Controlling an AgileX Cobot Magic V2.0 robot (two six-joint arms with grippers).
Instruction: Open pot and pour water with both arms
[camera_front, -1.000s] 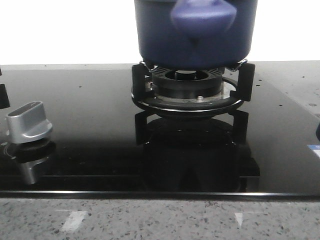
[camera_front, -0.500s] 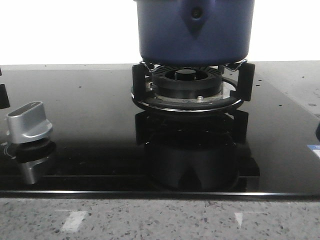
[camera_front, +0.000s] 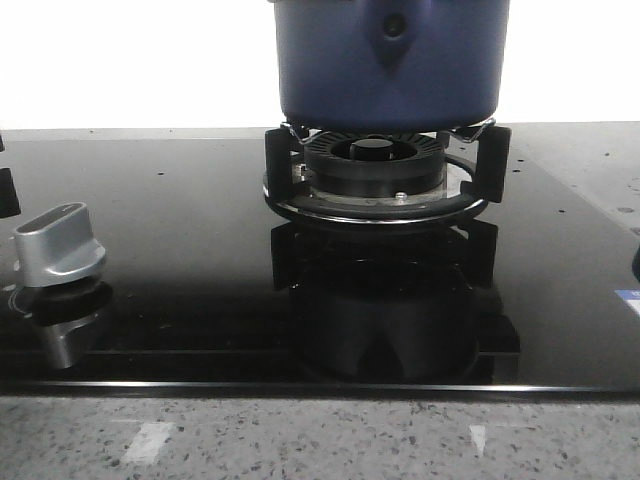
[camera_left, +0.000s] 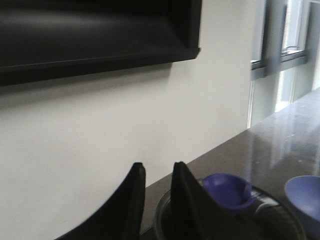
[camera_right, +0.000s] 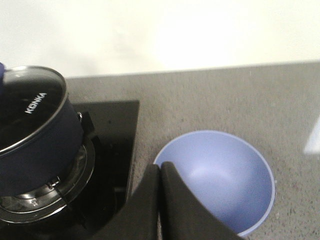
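- Pot (camera_front: 390, 60) sits on the burner ring (camera_front: 375, 195) of the black glass stove top, at the far middle of the surface in the front view; neither arm shows there.
- Lid (camera_right: 27, 112) still on the pot: glass, steel rim, printed "KONKA" in white. That is the only readable writing.
- Left fingers (camera_left: 157, 205): slightly apart, holding nothing. The purple lid knob (camera_left: 227, 190) lies just beside them at roughly 3 o'clock, apart from them. Whether they hang level with the knob or above it is hard to judge from this angle.
- Right fingers (camera_right: 160, 200): pressed together, empty. The pot lies off at about 10 o'clock from them; a pale blue bowl (camera_right: 220, 180) lies just past the tips at about 1 o'clock.
- Judgement: the left arm is the nearer one to the lid knob, so opening probably falls to it; it needs a short sideways shift to straddle the knob.
- Pot is round, no long axis; its rivet mount (camera_front: 393, 30) faces the front camera.
- Control knob (camera_front: 58, 245) stands at the near left, well apart.
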